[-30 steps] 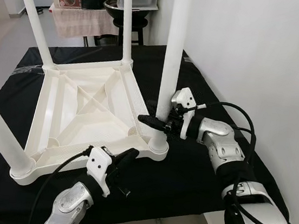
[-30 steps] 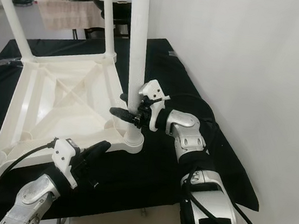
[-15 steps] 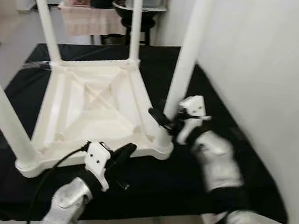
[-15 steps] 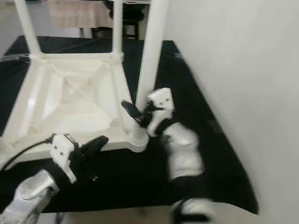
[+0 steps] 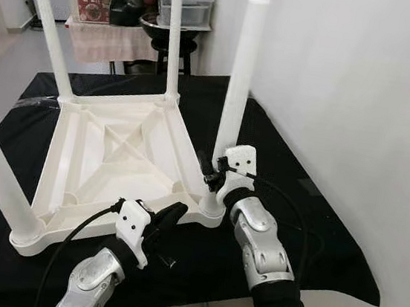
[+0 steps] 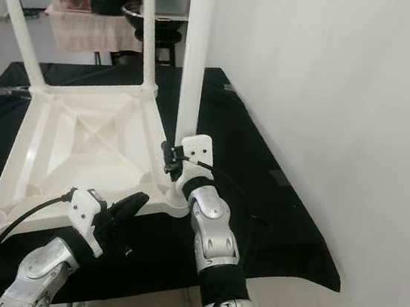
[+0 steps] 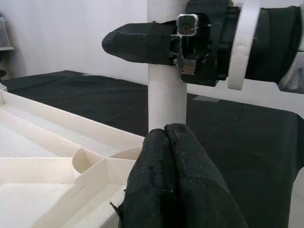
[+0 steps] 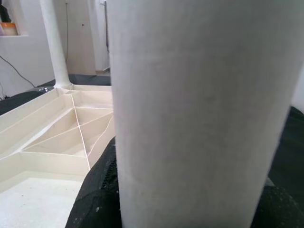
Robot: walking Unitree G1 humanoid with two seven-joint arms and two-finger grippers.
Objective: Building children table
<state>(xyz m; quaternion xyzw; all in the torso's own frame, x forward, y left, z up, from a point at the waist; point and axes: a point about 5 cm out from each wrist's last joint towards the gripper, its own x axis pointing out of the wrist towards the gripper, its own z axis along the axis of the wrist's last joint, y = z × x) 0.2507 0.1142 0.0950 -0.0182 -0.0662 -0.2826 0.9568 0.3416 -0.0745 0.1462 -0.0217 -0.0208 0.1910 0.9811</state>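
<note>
A white plastic children's table (image 5: 108, 149) lies upside down on a black cloth, its legs pointing up. My right gripper (image 5: 209, 167) is low on the near right leg (image 5: 238, 75), one black finger on each side, shut on it. The right wrist view has that leg (image 8: 199, 109) very close, with the ribbed underside (image 8: 57, 128) behind. My left gripper (image 5: 174, 211) hovers just in front of the same corner, its fingertips (image 7: 173, 156) pressed together and holding nothing. Ahead of them the left wrist view shows the leg (image 7: 166, 102) and a right finger (image 7: 137, 42).
The black cloth (image 5: 315, 234) ends close to me at the front. A white wall (image 5: 348, 81) runs along the right. At the back stand a stool with a dark bowl (image 5: 160, 28) and a small table with boxes (image 5: 96, 5).
The camera has shifted, and the top of the near right leg is in frame. My right arm has swung in from the right toward the front, its gripper staying at the leg. The left gripper has barely moved.
</note>
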